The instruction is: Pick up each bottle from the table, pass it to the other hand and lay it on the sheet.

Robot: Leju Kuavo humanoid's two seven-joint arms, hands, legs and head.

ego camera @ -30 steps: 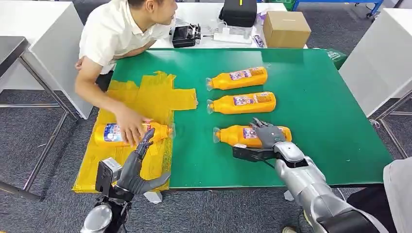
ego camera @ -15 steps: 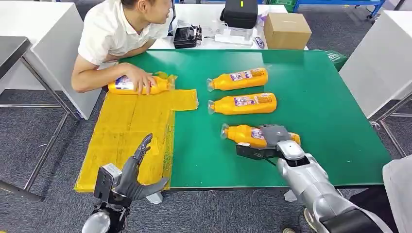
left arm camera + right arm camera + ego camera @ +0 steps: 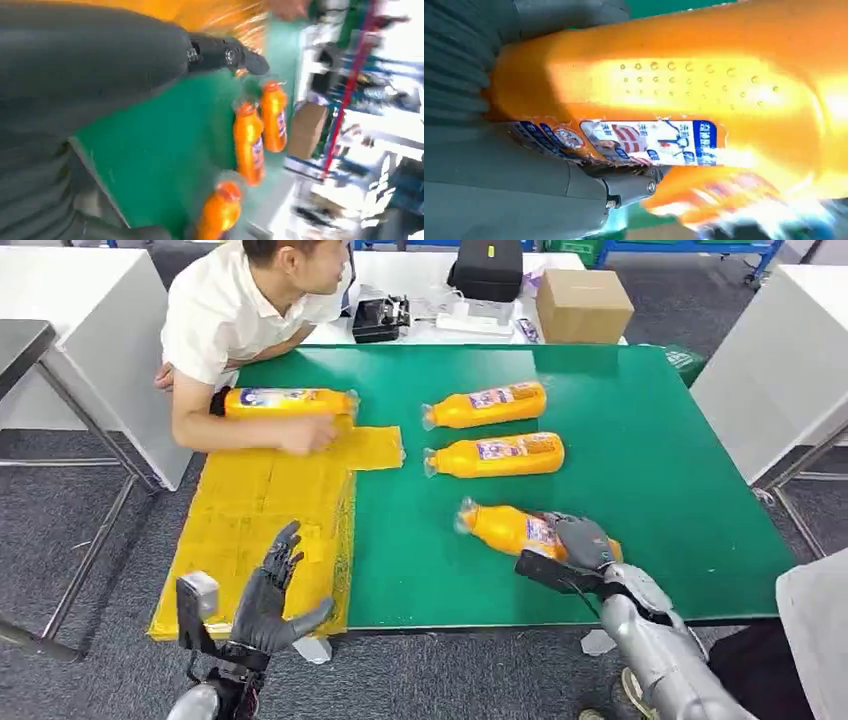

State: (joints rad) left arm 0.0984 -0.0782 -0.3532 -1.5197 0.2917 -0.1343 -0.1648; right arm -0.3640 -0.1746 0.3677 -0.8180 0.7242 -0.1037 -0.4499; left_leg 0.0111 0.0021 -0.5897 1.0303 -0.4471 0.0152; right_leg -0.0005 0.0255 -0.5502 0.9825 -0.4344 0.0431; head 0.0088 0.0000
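Observation:
My right hand [image 3: 578, 545] grips an orange bottle [image 3: 515, 529] near the table's front edge, cap pointing left and slightly lifted; the right wrist view has the bottle's body [image 3: 684, 95] pressed against the hand [image 3: 524, 175]. Two more orange bottles [image 3: 487, 405] [image 3: 497, 454] lie side by side further back on the green table [image 3: 640, 440]. My left hand [image 3: 268, 592] hovers open with fingers spread over the front of the yellow sheet [image 3: 260, 510]. A fourth orange bottle [image 3: 287, 402] lies at the sheet's far end. In the left wrist view the bottles [image 3: 260, 130] lie beyond my fingers [image 3: 225, 55].
The person leans on the table's far left corner, forearm across the sheet. Behind the table stand a cardboard box [image 3: 584, 305], a black bag [image 3: 488, 268] and a small device [image 3: 380, 317]. White tables flank both sides, with grey carpet below.
My right hand closed on the nearest bottle and drew it toward the front edge, tilting it. The person carried the fourth bottle from the sheet's front to its far end. My left hand lowered slightly.

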